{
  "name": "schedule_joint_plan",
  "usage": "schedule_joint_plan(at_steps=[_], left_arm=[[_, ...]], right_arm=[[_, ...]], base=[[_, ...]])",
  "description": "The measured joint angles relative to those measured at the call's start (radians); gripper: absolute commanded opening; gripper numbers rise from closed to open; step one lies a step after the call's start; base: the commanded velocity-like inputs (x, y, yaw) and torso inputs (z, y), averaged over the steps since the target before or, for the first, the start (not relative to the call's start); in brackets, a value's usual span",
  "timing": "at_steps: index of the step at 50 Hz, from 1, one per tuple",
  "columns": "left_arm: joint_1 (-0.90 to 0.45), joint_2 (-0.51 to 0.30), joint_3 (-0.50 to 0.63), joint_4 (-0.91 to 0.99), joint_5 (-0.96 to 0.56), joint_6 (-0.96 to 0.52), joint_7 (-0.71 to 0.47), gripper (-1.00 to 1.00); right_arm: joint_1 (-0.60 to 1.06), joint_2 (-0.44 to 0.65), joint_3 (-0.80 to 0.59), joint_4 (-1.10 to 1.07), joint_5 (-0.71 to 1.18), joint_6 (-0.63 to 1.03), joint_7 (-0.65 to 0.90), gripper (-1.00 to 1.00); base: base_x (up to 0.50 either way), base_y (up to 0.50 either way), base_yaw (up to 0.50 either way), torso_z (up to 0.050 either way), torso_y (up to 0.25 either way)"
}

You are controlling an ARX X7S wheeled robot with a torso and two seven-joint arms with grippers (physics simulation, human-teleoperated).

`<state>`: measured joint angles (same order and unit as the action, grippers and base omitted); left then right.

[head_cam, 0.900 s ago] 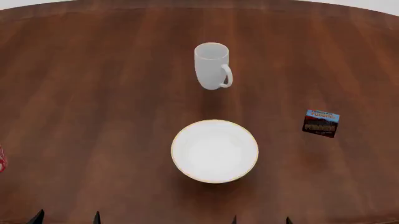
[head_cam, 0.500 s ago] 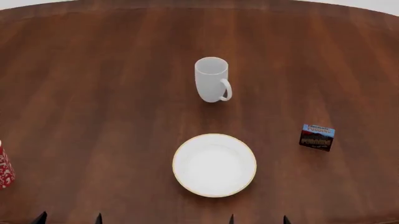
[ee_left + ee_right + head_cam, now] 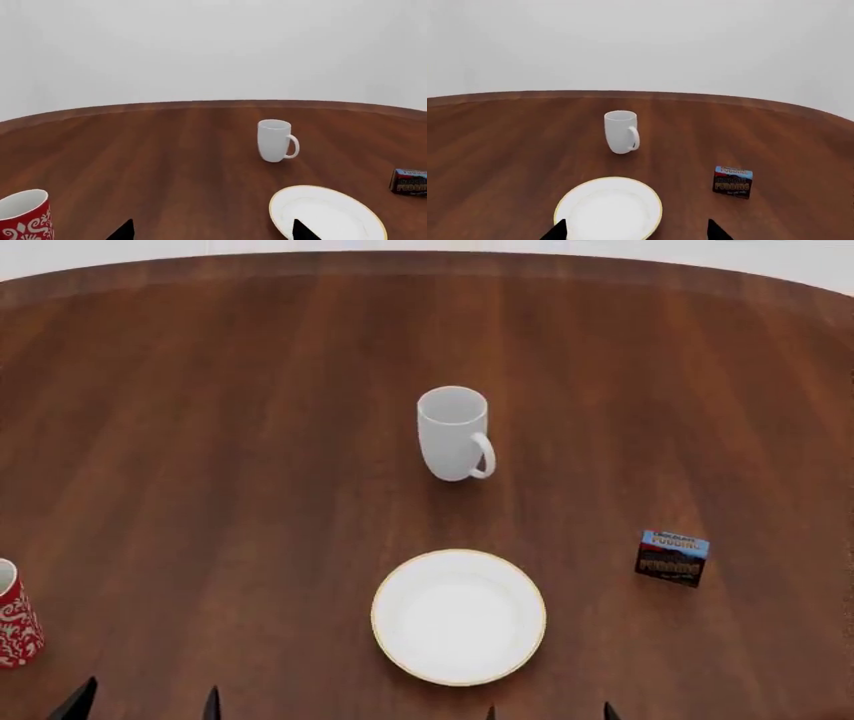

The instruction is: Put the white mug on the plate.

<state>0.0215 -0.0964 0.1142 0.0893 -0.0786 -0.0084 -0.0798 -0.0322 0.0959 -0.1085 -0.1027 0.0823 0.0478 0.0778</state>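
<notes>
The white mug (image 3: 454, 433) stands upright on the brown wooden table, handle toward the right and near side. It also shows in the left wrist view (image 3: 275, 140) and the right wrist view (image 3: 621, 132). The plate (image 3: 458, 616), white with a thin gold rim, lies empty on the table nearer to me than the mug, apart from it; it also shows in both wrist views (image 3: 327, 215) (image 3: 608, 209). My left gripper (image 3: 144, 702) and right gripper (image 3: 549, 711) show only black fingertips at the near edge, wide apart and empty, well short of the mug.
A small dark red-and-blue box (image 3: 670, 557) stands to the right of the plate. A red-and-white patterned cup (image 3: 16, 617) stands at the far left. The table's far edge (image 3: 427, 260) curves across the back.
The head view has shifted: mug, plate and box all sit lower in the picture now, and the red cup has come further into view at the left.
</notes>
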Motion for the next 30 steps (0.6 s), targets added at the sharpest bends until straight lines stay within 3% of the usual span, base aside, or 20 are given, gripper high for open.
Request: schedule_joint_plan(at_steps=[21,30], left_arm=[[-0.003,-0.029,0.035,0.054,-0.033,-0.032,-0.005,1.00],[-0.030,-0.060,0.043,0.121,-0.073,-0.130,0.013,1.00]], right_arm=[[-0.002,0.036,-0.025,-0.047,0.027,0.035,0.011,1.00],[0.012,0.089,-0.031,-0.154,0.039,0.150,-0.003,1.00]], base=[[0.00,0.00,0.00,0.050,0.049],[0.00,0.00,0.00,0.003,0.000]])
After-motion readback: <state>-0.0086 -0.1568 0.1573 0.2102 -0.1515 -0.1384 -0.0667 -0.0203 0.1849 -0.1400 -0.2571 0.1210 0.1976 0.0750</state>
